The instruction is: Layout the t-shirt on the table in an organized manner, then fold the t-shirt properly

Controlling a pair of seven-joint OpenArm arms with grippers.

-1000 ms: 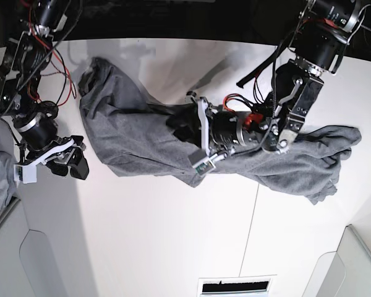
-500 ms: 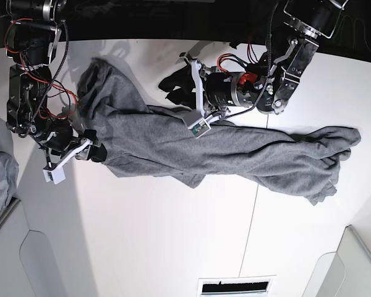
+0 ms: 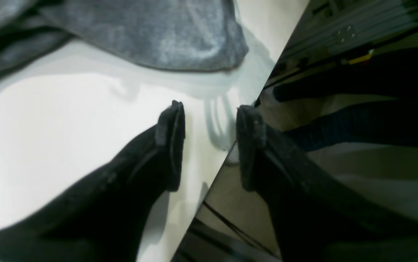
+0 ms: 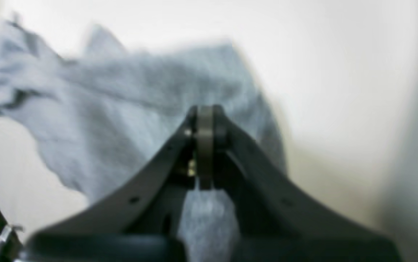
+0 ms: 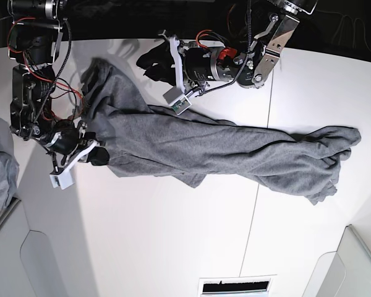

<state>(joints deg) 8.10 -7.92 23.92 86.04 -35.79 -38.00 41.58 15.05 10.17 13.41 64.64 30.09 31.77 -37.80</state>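
The t-shirt (image 5: 222, 145) lies bunched in a long band across the table (image 5: 173, 235); right gripper (image 5: 99, 154) hovers above it, shut and empty; left gripper (image 5: 149, 62) hovers near the table's far edge, fingers (image 3: 171, 145) spread, holding nothing.

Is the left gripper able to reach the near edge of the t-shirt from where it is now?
Probably yes. The left gripper is open and empty over bare table near its edge, with the t-shirt hem just ahead and nothing between.
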